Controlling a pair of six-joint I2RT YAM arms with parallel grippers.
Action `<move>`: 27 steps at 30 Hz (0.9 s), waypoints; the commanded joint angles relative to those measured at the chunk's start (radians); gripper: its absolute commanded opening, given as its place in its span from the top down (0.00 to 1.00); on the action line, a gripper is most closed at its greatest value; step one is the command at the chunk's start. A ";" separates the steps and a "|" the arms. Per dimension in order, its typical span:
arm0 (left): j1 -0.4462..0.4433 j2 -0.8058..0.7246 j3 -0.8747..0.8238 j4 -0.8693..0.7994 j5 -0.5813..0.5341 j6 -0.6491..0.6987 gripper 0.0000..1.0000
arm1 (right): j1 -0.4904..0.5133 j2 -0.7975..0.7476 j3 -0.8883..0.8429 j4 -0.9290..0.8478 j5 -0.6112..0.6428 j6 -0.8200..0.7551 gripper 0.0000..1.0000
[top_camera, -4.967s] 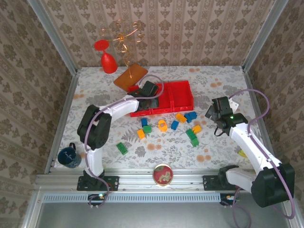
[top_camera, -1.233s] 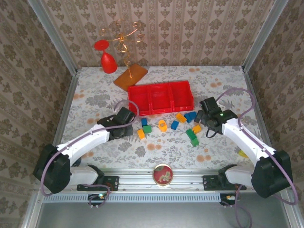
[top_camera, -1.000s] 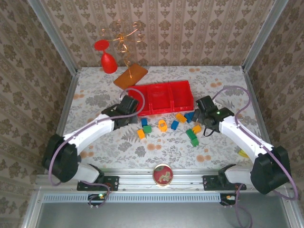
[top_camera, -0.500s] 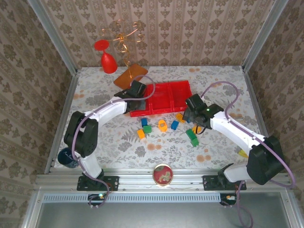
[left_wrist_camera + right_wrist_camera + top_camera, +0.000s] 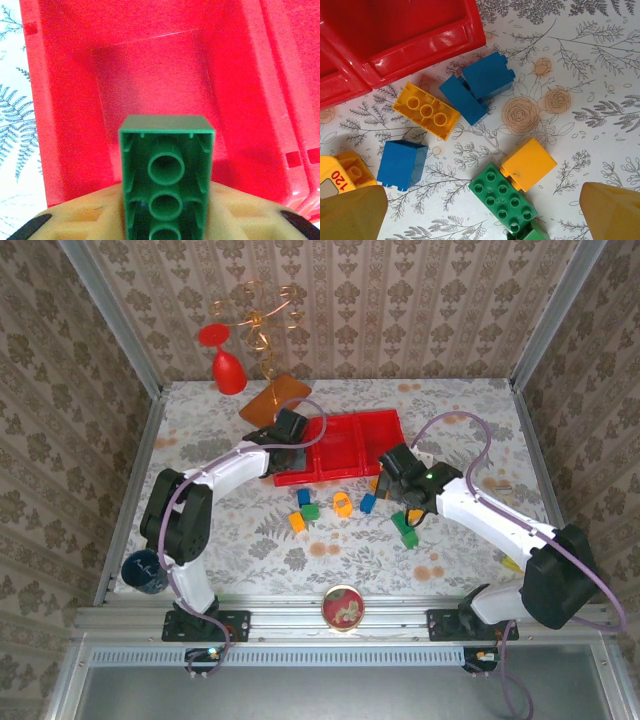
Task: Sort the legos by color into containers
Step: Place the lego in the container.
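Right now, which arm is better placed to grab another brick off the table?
Right. The right gripper hangs open over the loose bricks, while the left gripper holds a green brick above the red tray.

layout of the table. tray (image 5: 350, 440) at mid-table, 3 compartments side by side. board (image 5: 274, 400) just behind its left end; goblet (image 5: 229, 370) farther back, near the back-left corner. loose bricks (image 5: 342, 505) lie scattered just in front of the tray. held brick (image 5: 166, 180) sits in the left gripper (image 5: 292, 440), above the left compartment. right gripper (image 5: 398, 483) hangs over the scatter's right part. mug (image 5: 145, 570) at the front-left edge.
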 commanded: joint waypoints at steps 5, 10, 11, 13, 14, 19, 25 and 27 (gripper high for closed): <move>0.004 -0.054 -0.002 -0.002 -0.018 -0.026 0.49 | 0.020 0.001 0.011 -0.020 0.052 0.023 0.00; 0.002 -0.091 -0.010 -0.001 -0.013 -0.040 0.42 | 0.041 -0.011 0.015 -0.024 0.058 0.025 0.00; 0.002 -0.104 -0.015 0.001 -0.014 -0.043 0.40 | 0.048 -0.014 0.016 -0.022 0.058 0.027 0.00; 0.003 -0.130 -0.027 0.011 -0.019 -0.046 0.37 | 0.066 -0.014 0.019 -0.020 0.055 0.032 0.00; 0.003 -0.148 -0.038 0.014 -0.020 -0.049 0.34 | 0.077 -0.011 0.022 -0.020 0.051 0.035 0.00; 0.004 -0.237 -0.087 0.030 -0.038 -0.061 0.21 | 0.146 0.008 0.051 -0.022 0.024 0.056 0.01; 0.005 -0.383 -0.227 0.088 -0.099 -0.061 0.01 | 0.241 0.103 0.125 -0.040 -0.027 0.067 0.08; 0.008 -0.443 -0.294 0.099 -0.141 -0.072 0.00 | 0.274 0.137 0.156 -0.045 -0.045 0.071 0.10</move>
